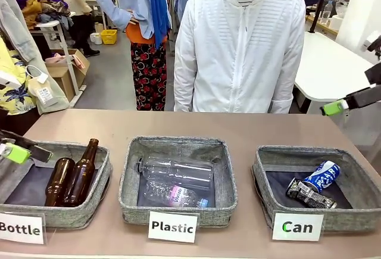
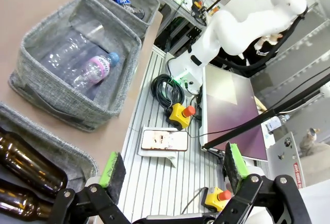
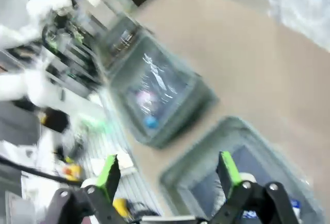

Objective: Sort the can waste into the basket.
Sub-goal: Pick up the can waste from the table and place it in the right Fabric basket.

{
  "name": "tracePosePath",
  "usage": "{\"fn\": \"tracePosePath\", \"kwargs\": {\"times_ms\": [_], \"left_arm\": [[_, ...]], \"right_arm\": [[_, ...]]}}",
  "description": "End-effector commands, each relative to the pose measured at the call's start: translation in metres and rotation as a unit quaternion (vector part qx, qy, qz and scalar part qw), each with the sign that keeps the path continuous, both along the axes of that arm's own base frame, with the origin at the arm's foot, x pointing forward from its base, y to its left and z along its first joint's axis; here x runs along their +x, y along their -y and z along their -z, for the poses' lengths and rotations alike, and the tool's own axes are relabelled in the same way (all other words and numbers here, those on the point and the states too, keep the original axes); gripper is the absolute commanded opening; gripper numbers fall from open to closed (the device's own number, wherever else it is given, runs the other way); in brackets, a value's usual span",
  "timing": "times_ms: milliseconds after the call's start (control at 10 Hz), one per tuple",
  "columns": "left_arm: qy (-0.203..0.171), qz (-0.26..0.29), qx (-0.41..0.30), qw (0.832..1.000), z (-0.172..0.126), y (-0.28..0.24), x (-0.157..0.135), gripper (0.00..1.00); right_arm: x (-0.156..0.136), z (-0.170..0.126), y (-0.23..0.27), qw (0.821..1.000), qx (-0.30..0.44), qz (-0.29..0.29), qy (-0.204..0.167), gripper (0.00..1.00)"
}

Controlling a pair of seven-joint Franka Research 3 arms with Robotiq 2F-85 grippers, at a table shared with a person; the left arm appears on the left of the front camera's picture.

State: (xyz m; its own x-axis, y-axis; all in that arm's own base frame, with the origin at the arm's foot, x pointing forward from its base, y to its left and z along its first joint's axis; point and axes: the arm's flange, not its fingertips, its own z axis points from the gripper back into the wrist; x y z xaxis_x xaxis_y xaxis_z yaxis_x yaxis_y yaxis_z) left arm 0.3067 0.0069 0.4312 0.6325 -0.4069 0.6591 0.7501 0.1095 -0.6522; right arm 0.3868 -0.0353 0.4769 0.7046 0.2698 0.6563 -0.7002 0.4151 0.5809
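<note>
Brown tabletop (image 1: 250, 129) in the foreground, grey floor (image 1: 110, 83) beyond it, white table (image 1: 336, 68) at the right, cardboard box (image 1: 65, 71) and yellow basket (image 1: 109, 36) on the floor at the left, clothes heaped on a rack (image 1: 41, 6), even indoor light.

Left end effector (image 2: 172, 170): black linkage fingers, green pads, silver pivot screws. Right end effector (image 3: 167, 171): identical build. Person (image 1: 240, 44): white zip hooded jacket, striped shirt beneath.

2 cans, a blue can (image 1: 323, 174) and a black can (image 1: 309, 194), lie touching in the right basket (image 1: 274, 187) on the counter (image 1: 238, 128).
</note>
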Motion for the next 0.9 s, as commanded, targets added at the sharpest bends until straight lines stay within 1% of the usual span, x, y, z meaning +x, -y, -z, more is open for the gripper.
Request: {"fn": "tracePosePath", "kwargs": {"times_ms": [0, 200, 300, 800], "left_arm": [[-0.007, 0.002, 0.002, 1.000, -0.002, -0.001, -0.003, 1.00], [-0.007, 0.002, 0.002, 1.000, -0.002, -0.001, -0.003, 1.00], [-0.007, 0.002, 0.002, 1.000, -0.002, -0.001, -0.003, 1.00], [-0.007, 0.002, 0.002, 1.000, -0.002, -0.001, -0.003, 1.00]], "right_arm": [[0.005, 0.015, 0.005, 0.923, 0.322, 0.132, -0.163, 1.00], [0.014, 0.026, 0.006, 0.924, 0.308, 0.148, -0.170, 1.00], [0.002, 0.019, 0.005, 0.986, 0.145, 0.027, -0.075, 1.00], [0.002, 0.019, 0.005, 0.986, 0.145, 0.027, -0.075, 1.00]]}}
